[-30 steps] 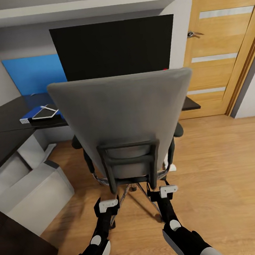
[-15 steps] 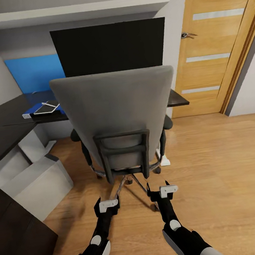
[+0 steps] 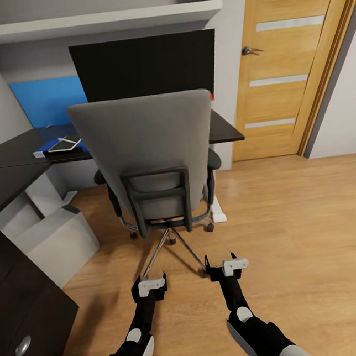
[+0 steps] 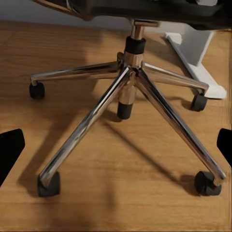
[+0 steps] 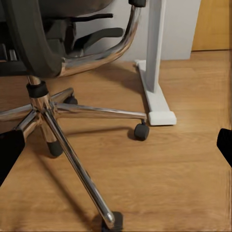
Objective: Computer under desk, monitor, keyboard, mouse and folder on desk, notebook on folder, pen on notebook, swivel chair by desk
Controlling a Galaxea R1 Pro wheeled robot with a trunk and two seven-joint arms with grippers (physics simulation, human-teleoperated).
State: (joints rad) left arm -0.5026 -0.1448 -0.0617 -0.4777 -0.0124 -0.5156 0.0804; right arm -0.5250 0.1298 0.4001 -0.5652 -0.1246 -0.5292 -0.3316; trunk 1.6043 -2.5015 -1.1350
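The grey swivel chair [image 3: 146, 143] stands with its back to me, pushed up to the black desk [image 3: 9, 162]. Behind it the wide black monitor [image 3: 144, 65] rests on the desk. At the desk's left lies the blue folder [image 3: 45, 151] with the white notebook [image 3: 62, 146] and pen [image 3: 70, 139] on top. The light grey computer [image 3: 55, 243] sits on the floor under the desk's left wing. My left gripper [image 3: 151, 286] and right gripper [image 3: 227, 266] hover open above the floor, short of the chair's chrome base [image 4: 130, 92]. The chair hides the keyboard and the mouse.
A wooden door [image 3: 286, 59] is at the right, with open wood floor in front of it. Dark drawers with a silver knob [image 3: 23, 346] stand close at my left. The desk's white pedestal leg [image 5: 154, 63] rises just beyond the chair's casters. A shelf [image 3: 92, 21] runs above the monitor.
The camera has pulled back, so the whole scene looks smaller and shifted left. The chair now stands farther from both grippers, which stay open in the same pose.
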